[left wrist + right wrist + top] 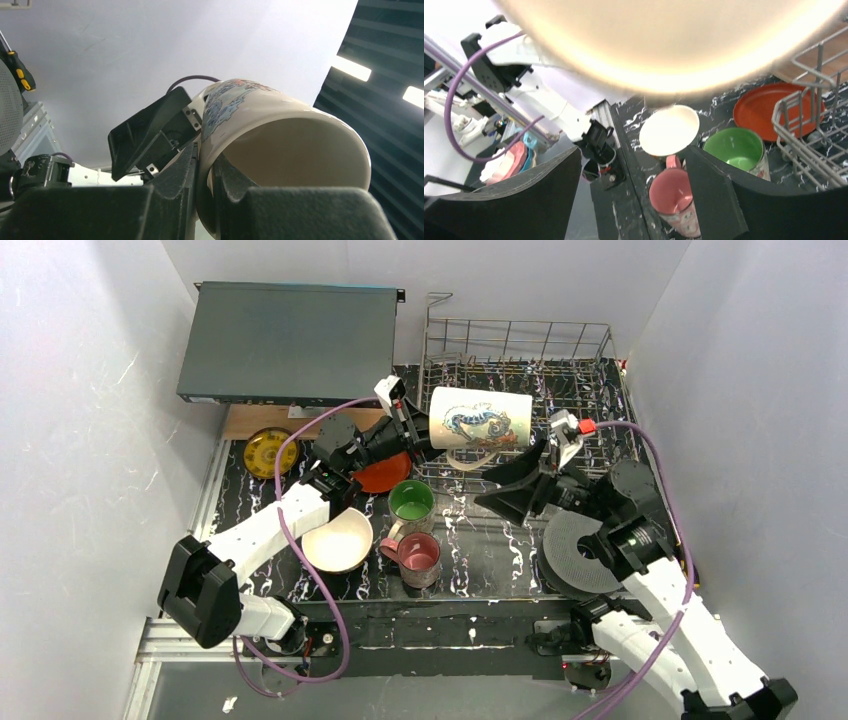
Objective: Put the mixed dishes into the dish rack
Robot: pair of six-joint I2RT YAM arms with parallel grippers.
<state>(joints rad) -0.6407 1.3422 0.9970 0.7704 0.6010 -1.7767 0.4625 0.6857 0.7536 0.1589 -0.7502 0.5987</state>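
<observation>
My left gripper (412, 428) is shut on the rim of the floral cream mug (480, 418), one finger inside and one outside the wall (280, 150). The mug lies sideways in the air over the left part of the dish rack (590, 390). At the mug's base end my right gripper (515, 480) stands open with nothing between its fingers; the mug (664, 45) is a cream blur just above it. On the mat lie the red-orange plate (385, 477), the green-inside mug (411, 502), the pink mug (420, 555), the bowl (337, 540) and the yellow dish (268, 452).
A dark grey ribbed disc (580, 550) lies under the right arm. A flat dark grey box (290, 340) sits at the back left, with a wooden board (260, 422) in front of it. White walls close in on both sides.
</observation>
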